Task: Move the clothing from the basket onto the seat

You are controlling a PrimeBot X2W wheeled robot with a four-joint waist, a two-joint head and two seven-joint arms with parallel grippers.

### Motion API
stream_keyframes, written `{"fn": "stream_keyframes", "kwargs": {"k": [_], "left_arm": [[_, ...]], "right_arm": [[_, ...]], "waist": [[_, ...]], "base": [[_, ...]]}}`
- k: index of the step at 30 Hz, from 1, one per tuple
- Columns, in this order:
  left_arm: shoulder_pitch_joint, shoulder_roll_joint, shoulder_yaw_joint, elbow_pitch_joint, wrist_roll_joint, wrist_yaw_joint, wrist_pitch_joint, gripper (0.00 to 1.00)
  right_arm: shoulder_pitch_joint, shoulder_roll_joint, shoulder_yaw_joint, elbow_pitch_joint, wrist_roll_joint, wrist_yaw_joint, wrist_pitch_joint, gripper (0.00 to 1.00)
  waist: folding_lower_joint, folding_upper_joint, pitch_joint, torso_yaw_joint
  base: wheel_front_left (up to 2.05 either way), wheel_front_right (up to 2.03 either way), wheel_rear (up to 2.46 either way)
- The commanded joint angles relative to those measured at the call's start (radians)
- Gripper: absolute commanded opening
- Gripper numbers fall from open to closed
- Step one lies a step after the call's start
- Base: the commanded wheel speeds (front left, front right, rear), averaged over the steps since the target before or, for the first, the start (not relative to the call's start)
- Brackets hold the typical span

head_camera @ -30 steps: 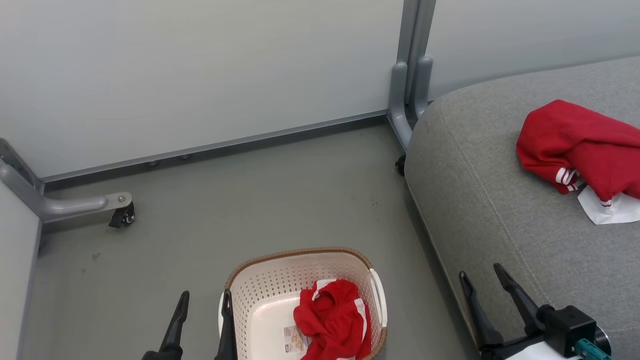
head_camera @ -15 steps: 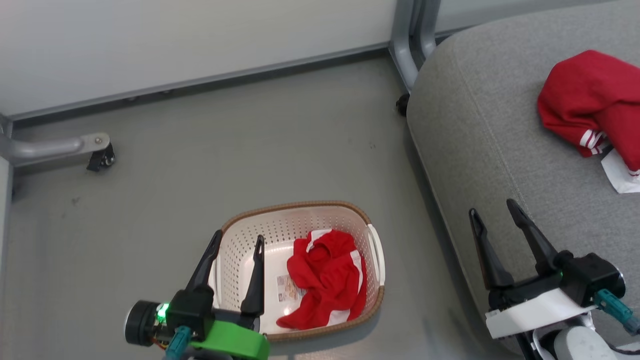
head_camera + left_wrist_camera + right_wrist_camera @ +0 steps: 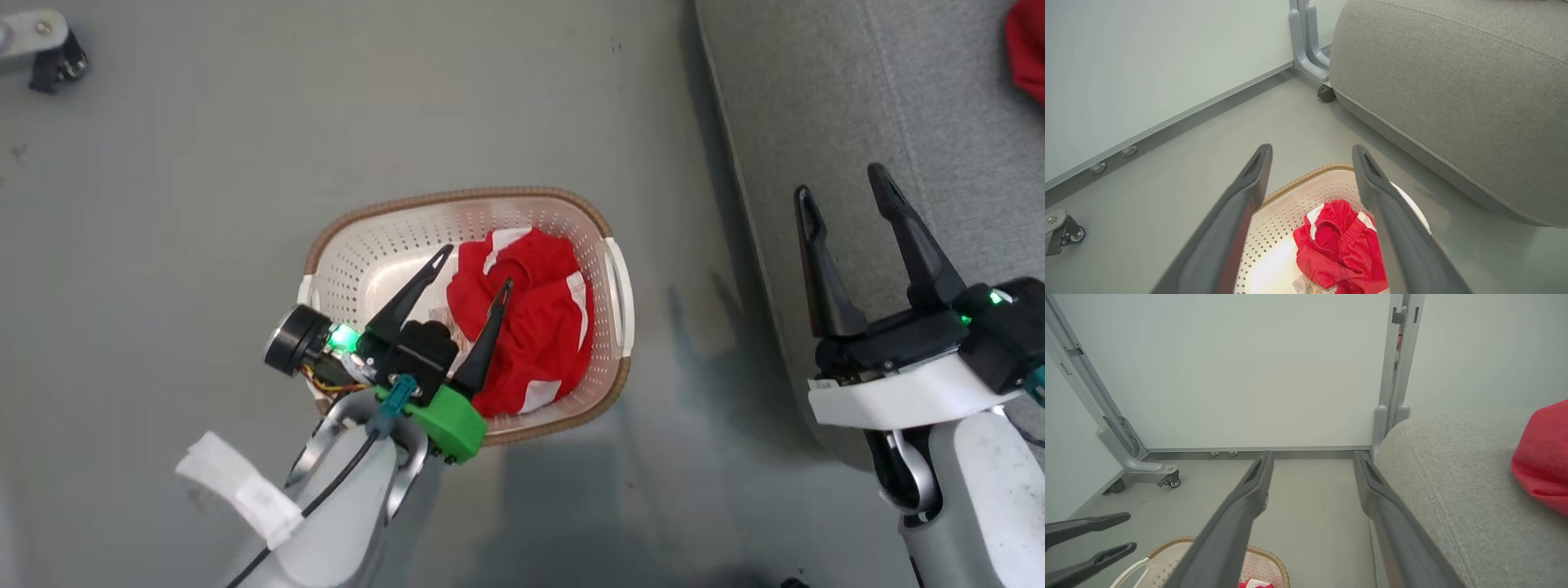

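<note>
Plenty is tucked away here. The left gripper and its green wrist cover the near-left rim of the basket. One dark finger crosses the red clothing bunched in the basket's right half, and whether it touches or hovers above, I can't tell. Its jaws are spread wide with nothing between them.

Over on the grey seat, a second red garment is clipped by the top right corner of the head view, and the right wrist view cuts it at the edge too. The right gripper hangs over the seat's rim, jaws released and empty.

Now the change: the head camera has dipped, so the basket sits higher in the picture. One real move is the left gripper, gone from the basket's left rim to above the clothing. The right one has moved too, but is still by the seat.
</note>
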Motion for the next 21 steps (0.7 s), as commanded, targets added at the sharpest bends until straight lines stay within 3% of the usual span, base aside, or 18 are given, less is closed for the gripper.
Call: {"fn": "stream_keyframes", "kwargs": {"k": [1, 14, 21], "left_arm": [[-0.062, 0.019, -0.022, 0.037, 0.035, -0.006, 0.000, 1.00], [-0.391, 0.027, -0.259, 0.437, 0.179, -0.023, 0.000, 1.00], [-0.515, 0.032, -0.397, 0.592, 0.290, 0.008, 0.000, 1.00]], "right_arm": [[-0.035, -0.010, 0.006, -0.008, -0.013, -0.001, -0.002, 1.00], [-0.137, 0.005, 0.019, -0.073, -0.019, -0.001, -0.002, 1.00], [-0.166, -0.008, 0.063, -0.077, -0.046, -0.001, -0.002, 1.00]], "waist": [[0.0000, 0.0018, 0.191, -0.016], [0.0000, 0.0018, 0.388, -0.051], [0.0000, 0.0018, 0.464, -0.070]], "base": [[0.00, 0.00, 0.00], [0.00, 0.00, 0.00], [0.00, 0.00, 0.00]]}}
